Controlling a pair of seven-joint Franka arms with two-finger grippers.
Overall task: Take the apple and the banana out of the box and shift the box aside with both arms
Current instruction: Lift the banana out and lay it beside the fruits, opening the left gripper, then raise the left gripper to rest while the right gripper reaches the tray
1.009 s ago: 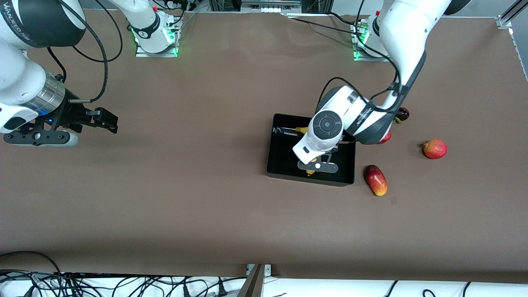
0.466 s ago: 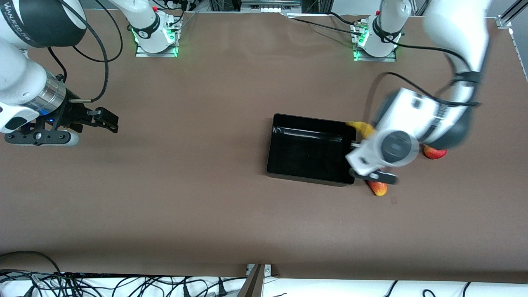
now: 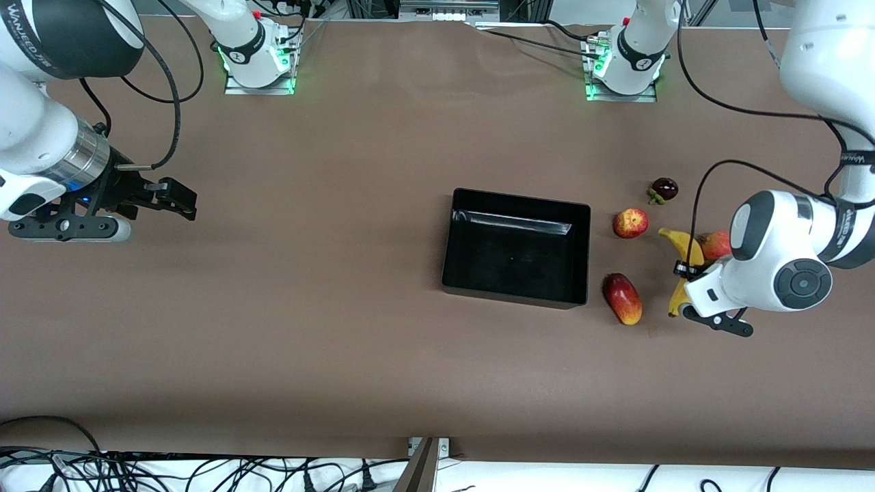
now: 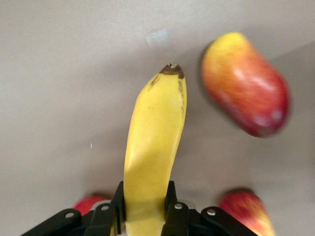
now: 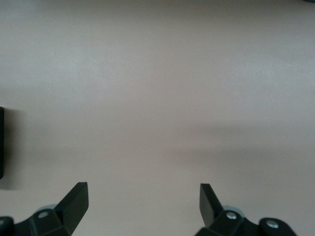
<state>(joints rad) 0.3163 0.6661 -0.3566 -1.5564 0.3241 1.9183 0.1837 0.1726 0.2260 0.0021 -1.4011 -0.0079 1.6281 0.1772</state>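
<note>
Front view | left end effector (image 3: 690, 290) clamps banana (image 3: 683, 249) | mango (image 3: 623, 298), apple (image 3: 629, 223) beside | right end effector (image 3: 174, 199) agape

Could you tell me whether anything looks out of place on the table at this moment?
Yes: the left pincer grips the banana over bare table near the mango, not over the box, which holds no fruit. The apple lies beside the box. The right pincer waits open.

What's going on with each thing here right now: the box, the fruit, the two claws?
box: open-topped, empty
banana: clamped in the left gripper, over the table
apple: loose on the table beside the box
mango: loose on the table
mangosteen: loose on the table
right gripper: open, empty, waiting
</note>
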